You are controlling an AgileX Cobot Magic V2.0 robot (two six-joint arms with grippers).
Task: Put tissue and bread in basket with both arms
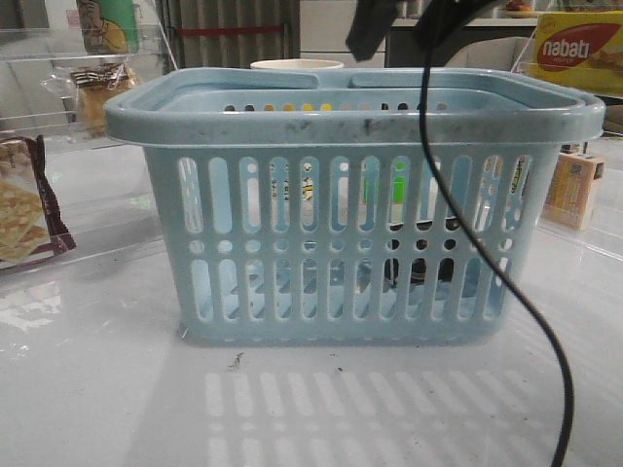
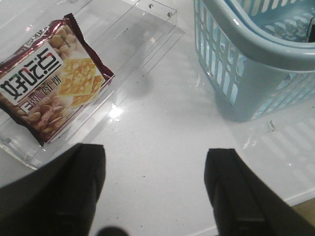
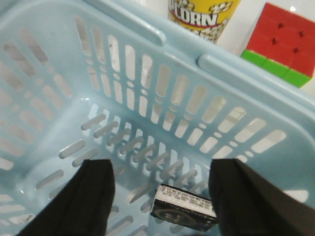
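The light-blue basket point(image 1: 350, 117) stands in the middle of the table. The tissue, a small dark pack point(image 3: 184, 212), lies on the basket floor and shows through the front slots point(image 1: 423, 261). My right gripper point(image 3: 161, 182) is open above the inside of the basket, with the tissue lying free below and between its fingers. A dark part of the right arm point(image 1: 373, 29) shows over the basket. The bread point(image 1: 97, 92) sits in its clear wrapper on a shelf at the far left. My left gripper point(image 2: 155, 167) is open and empty over bare table, left of the basket point(image 2: 246, 54).
A maroon-edged cracker packet point(image 2: 49, 88) lies in a clear acrylic tray point(image 2: 133, 44) at the left. A yellow popcorn cup point(image 3: 204, 14) and a colour cube point(image 3: 283, 44) stand behind the basket. A nabati box point(image 1: 579, 49) and a small carton point(image 1: 572, 190) are at the right. A black cable point(image 1: 506, 292) hangs in front.
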